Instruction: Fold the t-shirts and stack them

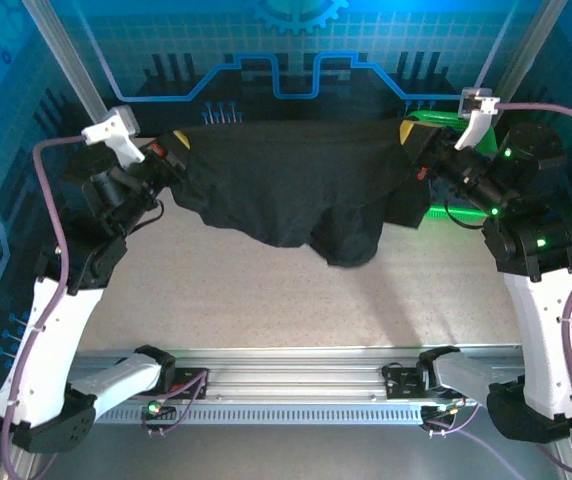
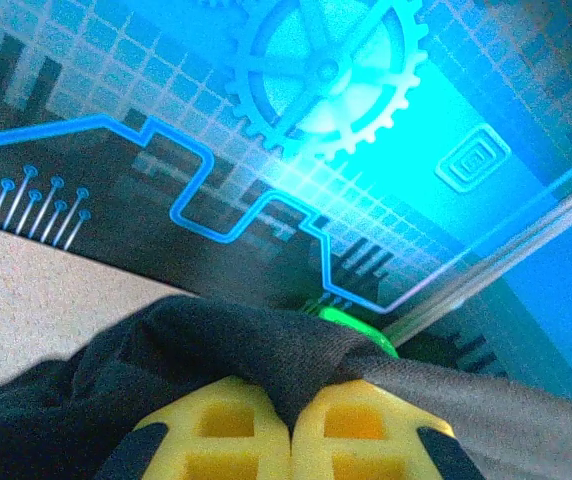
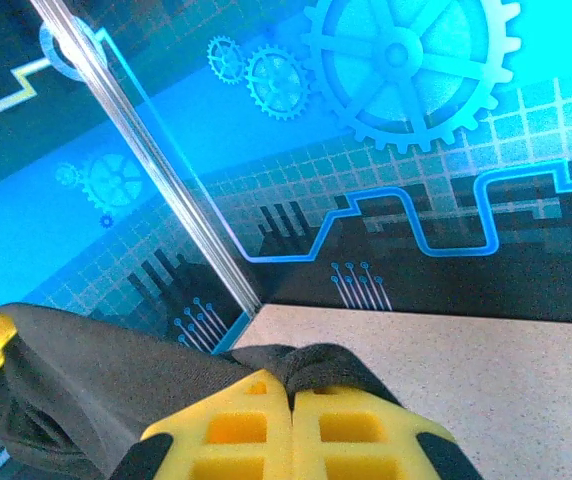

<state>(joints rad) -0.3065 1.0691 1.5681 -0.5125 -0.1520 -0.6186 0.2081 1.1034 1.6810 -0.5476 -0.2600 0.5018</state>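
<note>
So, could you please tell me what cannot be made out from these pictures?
Top external: the green basket is mostly hidden behind the right arm and the black t-shirt; its contents cannot be seen.
Top external: the table under the hanging shirt is covered by it.
Top external: the cloth is too dark to tell one shirt from two.
Wrist views: the left gripper and right gripper are cut off by the bottom edge.

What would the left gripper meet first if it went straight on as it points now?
The left gripper is shut on the black t-shirt, so that cloth ahead comes first; behind it probably the green basket, though depth is unclear.
</note>
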